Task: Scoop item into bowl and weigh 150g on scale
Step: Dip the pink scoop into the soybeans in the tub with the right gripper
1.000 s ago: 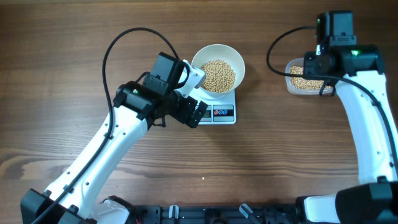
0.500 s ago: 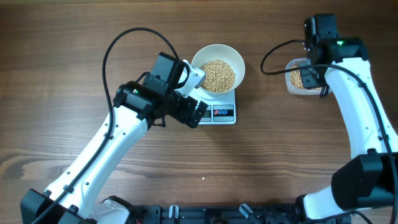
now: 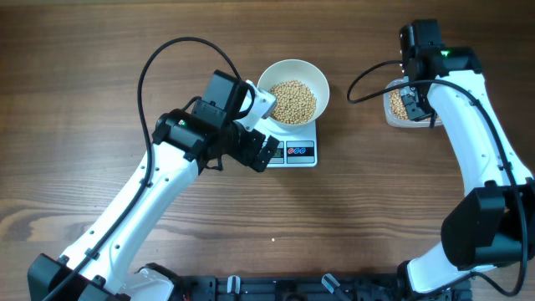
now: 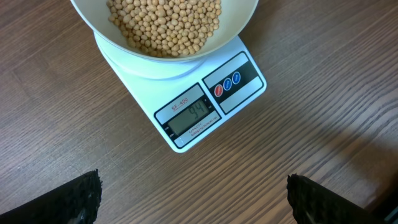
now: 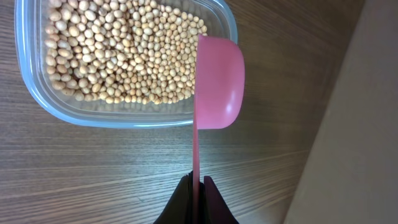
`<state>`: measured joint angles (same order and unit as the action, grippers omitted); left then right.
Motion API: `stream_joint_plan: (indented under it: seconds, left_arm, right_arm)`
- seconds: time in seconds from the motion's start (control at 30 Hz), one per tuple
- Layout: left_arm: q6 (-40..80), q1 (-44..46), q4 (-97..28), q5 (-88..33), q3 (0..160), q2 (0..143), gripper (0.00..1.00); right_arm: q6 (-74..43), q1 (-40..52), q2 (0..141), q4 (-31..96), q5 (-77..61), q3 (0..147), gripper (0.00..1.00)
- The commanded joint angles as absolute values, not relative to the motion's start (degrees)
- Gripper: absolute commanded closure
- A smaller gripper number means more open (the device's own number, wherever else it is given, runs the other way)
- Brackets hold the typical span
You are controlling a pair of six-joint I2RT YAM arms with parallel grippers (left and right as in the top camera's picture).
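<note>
We note a brown wood-grain table [image 4: 311, 112] with a matt finish. The bowl [image 4: 235, 22] and scale [image 4: 155, 90] look smooth, glossy white. The tub [image 5: 37, 102] is clear plastic, the scoop [image 5: 219, 84] smooth pink plastic, the beans [image 5: 118, 56] matt.

Overhead and close left wrist views share the scale [image 3: 299, 151].

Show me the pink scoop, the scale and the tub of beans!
scoop [image 5: 219, 84], right wrist view, on its pink cup.
scale [image 4: 189, 118], left wrist view, on its grey screen.
tub [image 5: 112, 115], right wrist view, on its clear side wall.
</note>
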<state>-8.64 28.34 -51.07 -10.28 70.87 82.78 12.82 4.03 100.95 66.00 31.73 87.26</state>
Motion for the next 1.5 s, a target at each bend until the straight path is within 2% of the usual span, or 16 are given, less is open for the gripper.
stream_joint_plan:
  seconds: [0.0, 0.53, 0.73, 1.03, 1.2, 1.47]
  left_arm:
    - [-8.12, 28.01, -51.09, -9.96, 71.68, 81.56, 0.0]
    - [-8.12, 28.01, -51.09, -9.96, 71.68, 81.56, 0.0]
    - [-8.1, 28.01, -51.09, -9.96, 71.68, 81.56, 0.0]
    - [-8.12, 28.01, -51.09, -9.96, 71.68, 81.56, 0.0]
    - [-8.1, 28.01, -51.09, -9.96, 71.68, 81.56, 0.0]
    - [-8.12, 28.01, -51.09, -9.93, 71.68, 81.56, 0.0]
  right_arm:
    - [13.34, 4.12, 101.91, 65.71, 30.52, 88.29, 0.96]
    - [10.5, 4.19, 101.91, 65.82, 25.17, 88.27, 0.96]
    - [11.09, 5.41, 101.91, 65.21, 31.09, 88.27, 0.96]
    - [12.05, 6.17, 103.74, 65.54, 32.29, 87.83, 0.96]
    - [12.05, 7.03, 106.41, 64.97, 38.37, 87.83, 0.96]
    - [12.03, 7.62, 108.44, 65.01, 38.24, 87.83, 0.96]
